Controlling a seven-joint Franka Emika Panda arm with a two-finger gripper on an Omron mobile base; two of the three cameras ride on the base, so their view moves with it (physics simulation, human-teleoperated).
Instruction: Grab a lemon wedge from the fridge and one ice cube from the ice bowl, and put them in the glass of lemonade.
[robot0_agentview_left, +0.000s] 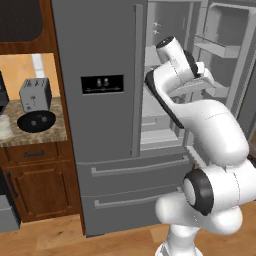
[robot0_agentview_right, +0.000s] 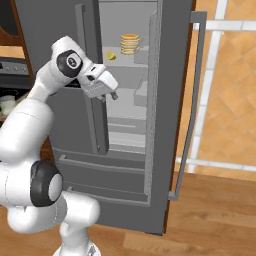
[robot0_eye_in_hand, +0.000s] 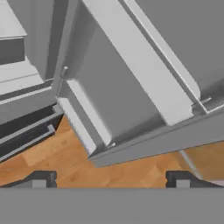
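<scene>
On my far left, the glass of lemonade (robot0_agentview_left: 4, 126) stands at the edge of the stone counter (robot0_agentview_left: 50, 134). Just right of it sits the black ice bowl (robot0_agentview_left: 36, 121), with a silver toaster (robot0_agentview_left: 35, 94) behind it. Next comes the fridge (robot0_agentview_left: 100, 150): its left door is closed, its right door (robot0_agentview_right: 180, 100) swung wide open. From the right base camera I see the lemon wedge (robot0_agentview_right: 111, 56) on an upper shelf inside, with an orange-and-white striped item (robot0_agentview_right: 129, 44) just to its right. My gripper (robot0_agentview_right: 111, 96) hangs in front of the open compartment, below the wedge and clear of it, fingers spread wide with nothing between them. Through the hand camera both fingertips (robot0_eye_in_hand: 41, 178) stand far apart over the wood floor (robot0_eye_in_hand: 65, 162) and the door's inner shelves.
</scene>
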